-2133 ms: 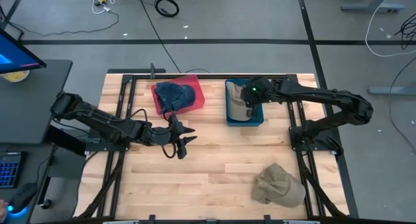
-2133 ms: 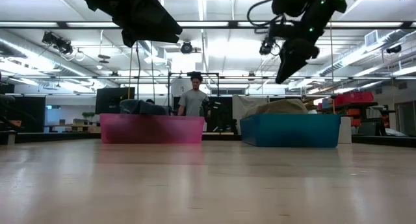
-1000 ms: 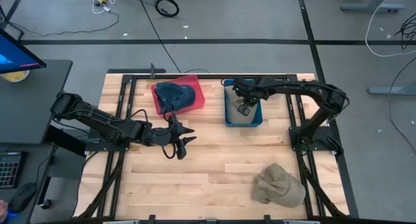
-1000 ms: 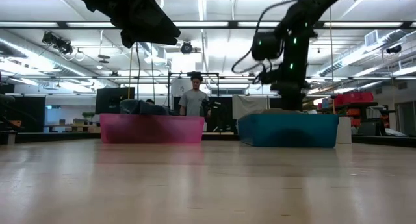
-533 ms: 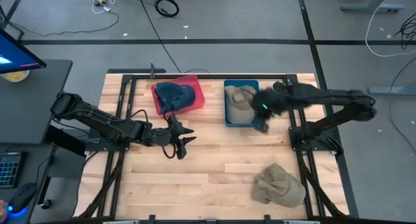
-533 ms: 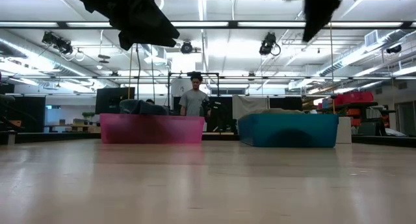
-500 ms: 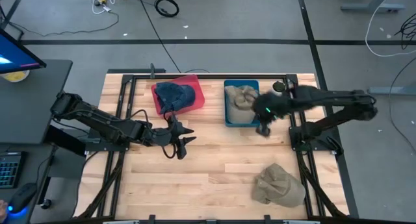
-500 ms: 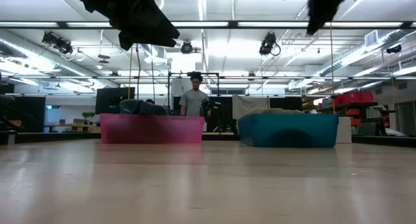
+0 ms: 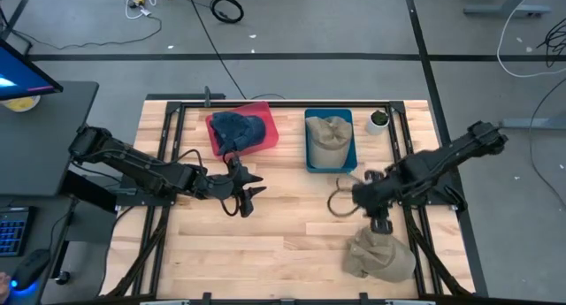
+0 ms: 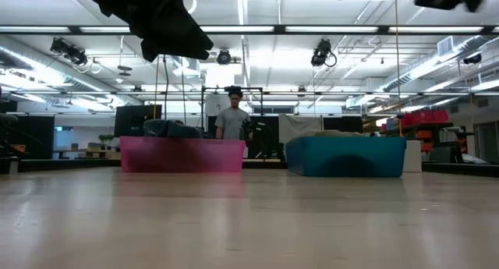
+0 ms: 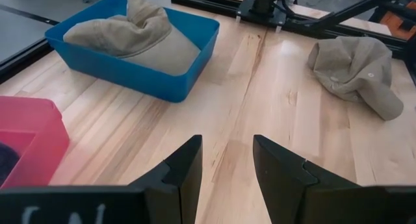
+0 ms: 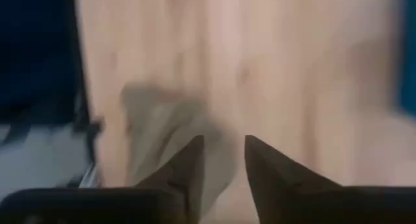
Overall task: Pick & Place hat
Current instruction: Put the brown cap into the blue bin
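On the left, the left arm reaches across the wooden table (image 9: 292,243), and the left gripper (image 9: 248,191) hangs above the boards just in front of the pink bin (image 9: 262,139). In its wrist view the two fingers (image 11: 185,169) stand a little apart, with only bare wood between them, so the gripper holds nothing. The pink bin stands at the far side of the table and a dark blue hat (image 9: 237,128) lies inside it.

Next to it, toward the right, stands the blue bin (image 9: 310,155). A tan hat (image 9: 330,137) fills it, and its crumpled top rises above the rim. In the low view both bins stand side by side on the far part of the table, and a person (image 10: 231,117) stands in the room behind them.

Further right, the right arm comes in from the table's right edge. The right gripper (image 9: 378,222) is high above the middle of the table, just short of a second tan hat (image 9: 380,255), which lies loose on the wood near the front right corner. Its wrist view is blurred, but the two fingers (image 12: 187,165) show with a narrow gap between them and nothing is in the gap.
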`<state>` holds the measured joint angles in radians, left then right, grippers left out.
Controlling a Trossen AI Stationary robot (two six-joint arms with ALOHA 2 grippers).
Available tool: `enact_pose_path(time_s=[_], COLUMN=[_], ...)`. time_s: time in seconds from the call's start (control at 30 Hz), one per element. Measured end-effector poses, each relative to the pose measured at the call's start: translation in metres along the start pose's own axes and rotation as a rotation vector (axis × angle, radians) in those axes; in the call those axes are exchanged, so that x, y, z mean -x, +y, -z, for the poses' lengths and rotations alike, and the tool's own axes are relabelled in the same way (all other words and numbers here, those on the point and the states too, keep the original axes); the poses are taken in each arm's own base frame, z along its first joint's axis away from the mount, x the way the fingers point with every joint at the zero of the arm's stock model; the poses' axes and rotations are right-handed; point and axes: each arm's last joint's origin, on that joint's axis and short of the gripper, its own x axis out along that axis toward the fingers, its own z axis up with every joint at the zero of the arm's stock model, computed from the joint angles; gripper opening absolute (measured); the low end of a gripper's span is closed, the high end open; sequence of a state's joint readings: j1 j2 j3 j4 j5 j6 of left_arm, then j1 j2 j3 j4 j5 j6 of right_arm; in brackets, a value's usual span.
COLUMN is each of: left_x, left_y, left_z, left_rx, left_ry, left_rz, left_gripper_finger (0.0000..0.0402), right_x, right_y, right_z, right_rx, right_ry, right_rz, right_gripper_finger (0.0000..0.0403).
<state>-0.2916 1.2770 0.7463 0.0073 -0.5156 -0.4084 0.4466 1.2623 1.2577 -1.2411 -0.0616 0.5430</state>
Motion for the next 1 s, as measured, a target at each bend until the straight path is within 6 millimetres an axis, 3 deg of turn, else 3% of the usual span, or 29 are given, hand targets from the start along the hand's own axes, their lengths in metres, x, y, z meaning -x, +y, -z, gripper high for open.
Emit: enact_pose_path(time_s=[0.3,0.63,1.0], left_x=[0.0,0.0,0.0], left_y=[0.0,0.0,0.0], left_z=[0.0,0.0,0.0], left_rx=[0.024,0.024,0.025], left_ry=[0.003,0.004,0.004], left_rz=[0.0,-0.001,-0.001], left_gripper_finger=[0.014,0.014,0.014], right_x=[-0.07,-0.128,-0.175], right_y=[0.04,0.082,0.086], right_z=[0.028,0.042,0.048], right_rx=[0.204,0.336,0.329], right_ry=[0.285,0.296,0.345], right_rz=[-0.11,-0.229,-0.033], right_gripper_finger=[0.0191,0.0235,0.0242])
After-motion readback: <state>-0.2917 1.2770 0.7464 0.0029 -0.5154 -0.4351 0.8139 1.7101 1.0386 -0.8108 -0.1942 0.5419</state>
